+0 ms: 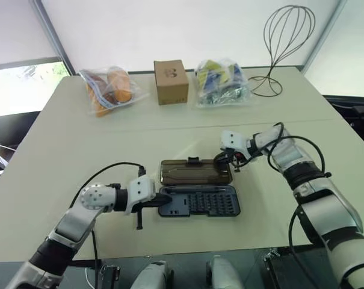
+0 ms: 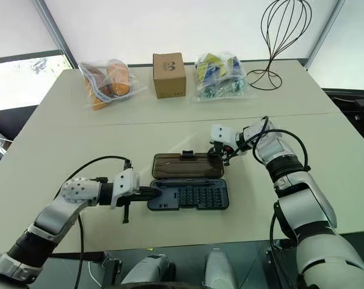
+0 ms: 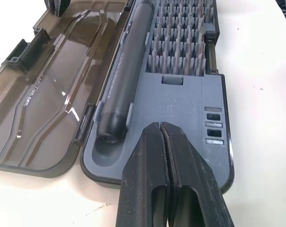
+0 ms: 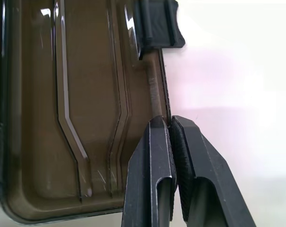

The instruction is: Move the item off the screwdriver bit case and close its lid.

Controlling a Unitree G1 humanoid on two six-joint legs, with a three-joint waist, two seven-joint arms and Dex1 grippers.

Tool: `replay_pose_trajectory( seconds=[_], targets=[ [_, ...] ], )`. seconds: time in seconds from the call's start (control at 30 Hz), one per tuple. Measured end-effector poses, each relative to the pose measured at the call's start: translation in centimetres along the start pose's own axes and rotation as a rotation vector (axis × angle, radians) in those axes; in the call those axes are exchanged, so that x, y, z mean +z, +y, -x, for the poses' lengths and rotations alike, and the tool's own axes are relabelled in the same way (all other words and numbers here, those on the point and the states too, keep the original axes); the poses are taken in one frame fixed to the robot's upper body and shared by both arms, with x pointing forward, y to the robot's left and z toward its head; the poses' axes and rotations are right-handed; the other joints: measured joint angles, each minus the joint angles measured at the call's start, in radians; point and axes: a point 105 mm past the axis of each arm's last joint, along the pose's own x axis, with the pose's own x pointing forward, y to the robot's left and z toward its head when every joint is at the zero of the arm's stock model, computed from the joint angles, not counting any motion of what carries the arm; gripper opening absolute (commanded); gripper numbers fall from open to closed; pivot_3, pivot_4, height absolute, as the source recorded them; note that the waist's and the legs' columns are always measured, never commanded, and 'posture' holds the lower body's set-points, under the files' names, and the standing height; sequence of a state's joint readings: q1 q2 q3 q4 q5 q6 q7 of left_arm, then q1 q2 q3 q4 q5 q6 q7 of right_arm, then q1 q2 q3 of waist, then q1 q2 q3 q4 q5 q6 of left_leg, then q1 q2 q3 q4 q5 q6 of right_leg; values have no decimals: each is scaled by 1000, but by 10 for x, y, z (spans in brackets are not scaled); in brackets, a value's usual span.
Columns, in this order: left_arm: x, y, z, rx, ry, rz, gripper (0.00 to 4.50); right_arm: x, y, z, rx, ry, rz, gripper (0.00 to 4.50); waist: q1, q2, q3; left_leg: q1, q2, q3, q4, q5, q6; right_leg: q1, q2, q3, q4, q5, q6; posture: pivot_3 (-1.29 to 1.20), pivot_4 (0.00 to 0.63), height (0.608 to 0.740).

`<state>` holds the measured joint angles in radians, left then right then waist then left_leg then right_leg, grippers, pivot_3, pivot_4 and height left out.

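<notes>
Grey-blue tray of the case (image 2: 189, 197) lies open near the front of the surface (image 2: 61, 144), nothing resting on it. Left pincer (image 2: 153, 192), closed and empty, presses its tip on the tray's end, apparently to steady it. Beyond, the lid (image 2: 188, 166) lies flat, and the right pincer (image 4: 171, 125) is clamped on its far rim, probably to swing it shut. Two bags (image 2: 106, 81), a box (image 2: 169, 74) and a wire stand (image 2: 282, 36) sit well apart at the far edge, clear of the way.
</notes>
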<state>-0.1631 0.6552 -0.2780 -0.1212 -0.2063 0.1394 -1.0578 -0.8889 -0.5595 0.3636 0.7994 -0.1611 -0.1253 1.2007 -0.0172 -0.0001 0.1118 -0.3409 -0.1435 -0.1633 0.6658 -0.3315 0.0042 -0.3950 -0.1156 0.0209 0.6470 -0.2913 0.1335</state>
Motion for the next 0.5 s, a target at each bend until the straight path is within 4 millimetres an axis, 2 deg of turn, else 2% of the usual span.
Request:
replay_pose_trajectory(
  seconds=[0.13, 0.27, 0.5],
  targets=[
    [0, 1, 0, 10, -5, 3, 0, 8, -1, 2, -116, -18, 162, 45, 1, 2, 1, 1, 0, 1, 0, 0, 0, 0, 1, 2, 0, 0, 0, 0, 150, 740],
    [1, 1, 2, 16, -16, 11, 0, 24, 4, 28, -251, -62, 281, 45, 9, 4, 3, -2, 0, 0, -1, 0, -1, -3, 1, 2, 0, 0, 0, 0, 150, 740],
    [-1, 1, 11, 22, -25, 55, 0, 45, 23, 50, -375, -103, 315, 45, 8, 5, 3, -13, 0, 1, 0, 1, -2, -13, 1, 2, 1, 0, 0, 0, 150, 740]
  ],
)
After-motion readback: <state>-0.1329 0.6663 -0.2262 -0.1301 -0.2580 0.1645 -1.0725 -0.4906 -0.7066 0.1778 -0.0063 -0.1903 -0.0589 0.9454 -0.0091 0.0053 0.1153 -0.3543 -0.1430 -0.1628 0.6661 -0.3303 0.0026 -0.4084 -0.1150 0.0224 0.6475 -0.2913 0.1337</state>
